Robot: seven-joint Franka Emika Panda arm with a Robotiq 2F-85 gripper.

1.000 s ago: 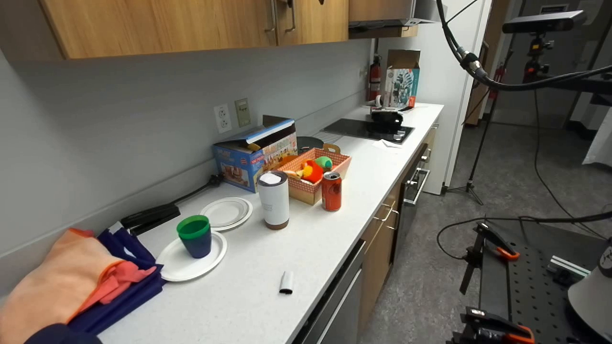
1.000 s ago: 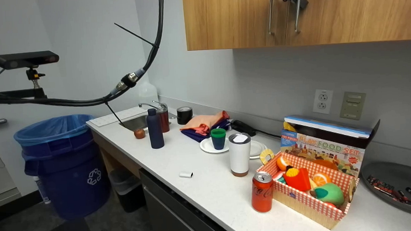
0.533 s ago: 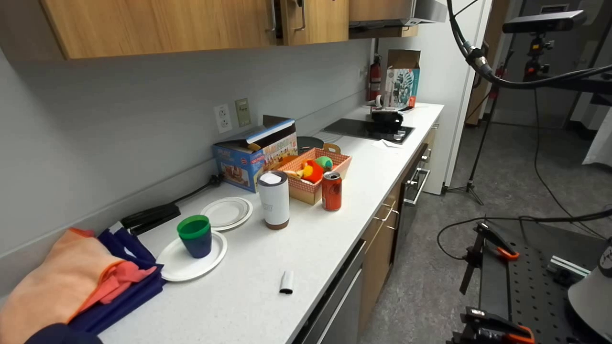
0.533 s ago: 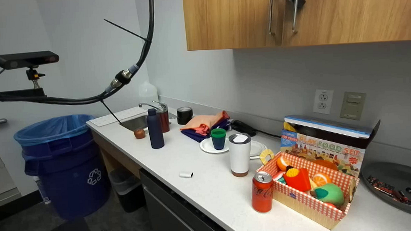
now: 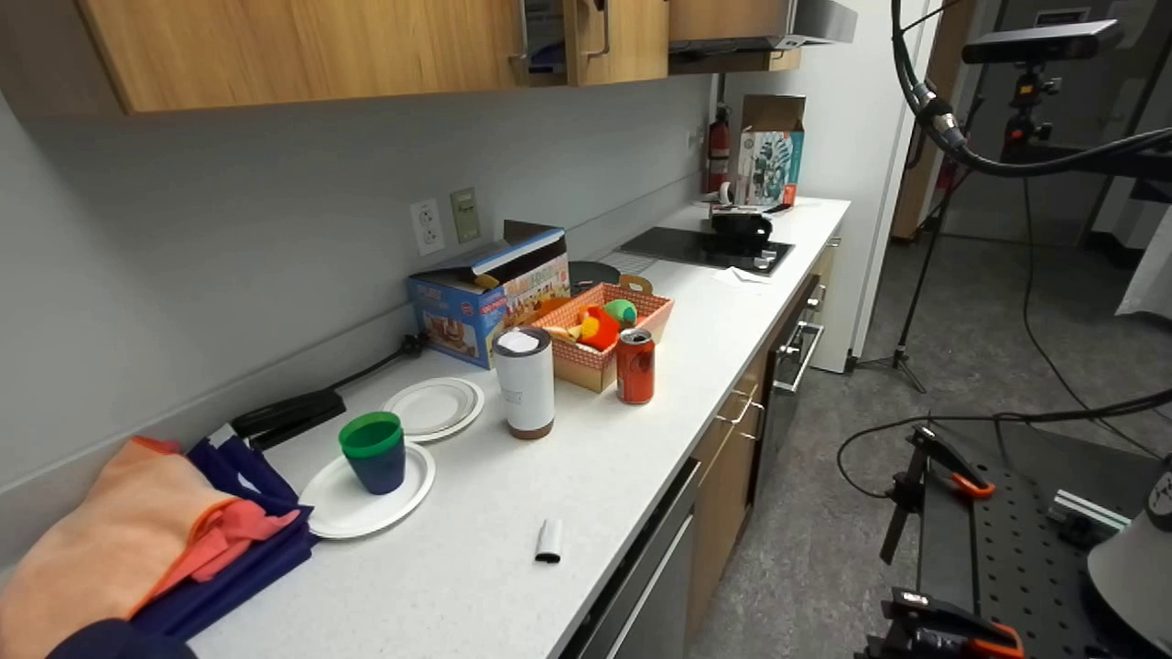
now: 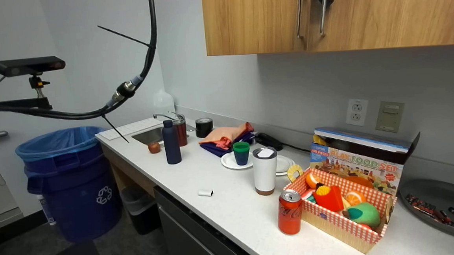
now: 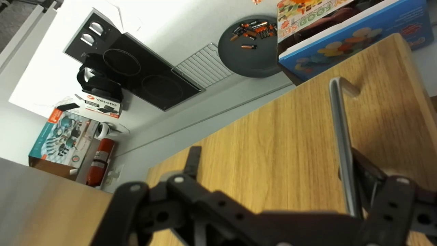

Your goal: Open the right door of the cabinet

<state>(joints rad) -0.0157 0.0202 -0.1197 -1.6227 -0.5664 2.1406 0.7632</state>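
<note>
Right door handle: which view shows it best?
The wrist view: the handle is largest there, with a finger of the open claw behind it, though the claw covers one end. Both exterior views show it smaller, at the top edge; in an exterior view, only its lower part is in frame.

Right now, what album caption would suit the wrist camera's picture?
Gripper open, one finger behind the silver handle of an ajar cupboard door, stovetop beyond.

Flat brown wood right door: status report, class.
Black two-finger gripper open, one finger behind silver metal bar handle. Right door ajar. Nothing seen blocking it.
</note>
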